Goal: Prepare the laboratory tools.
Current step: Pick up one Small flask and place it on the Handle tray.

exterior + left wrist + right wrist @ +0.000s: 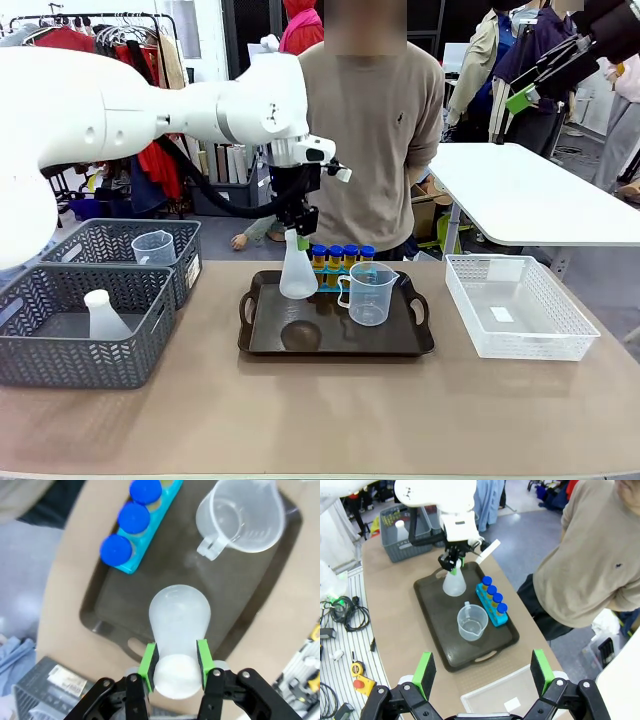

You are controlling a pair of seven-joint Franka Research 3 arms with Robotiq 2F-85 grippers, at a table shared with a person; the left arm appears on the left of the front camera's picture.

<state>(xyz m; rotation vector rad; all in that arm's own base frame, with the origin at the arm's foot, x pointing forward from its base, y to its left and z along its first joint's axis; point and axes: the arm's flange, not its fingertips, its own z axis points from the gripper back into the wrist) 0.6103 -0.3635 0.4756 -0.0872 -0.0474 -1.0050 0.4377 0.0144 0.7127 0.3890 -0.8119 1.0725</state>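
Note:
My left gripper (298,238) (175,667) is shut on the neck of a white translucent conical flask (297,274) (180,617) (454,584). It holds the flask upright over the back left of a dark tray (400,345) (260,575) (435,625). A round shadow lies on the tray under the flask. On the tray stand a clear handled beaker (368,294) (246,514) (472,623) and a blue rack (341,275) (150,532) (492,611) of blue-capped tubes (340,254) (134,517). My right gripper (532,84) (485,672) is open and empty, high at the far right.
Two grey mesh baskets (60,365) at the left hold another flask (103,315) and another beaker (153,247). A white lattice basket (520,345) (495,692) stands right of the tray. A person (372,140) stands at the far side. Bare tabletop lies in front.

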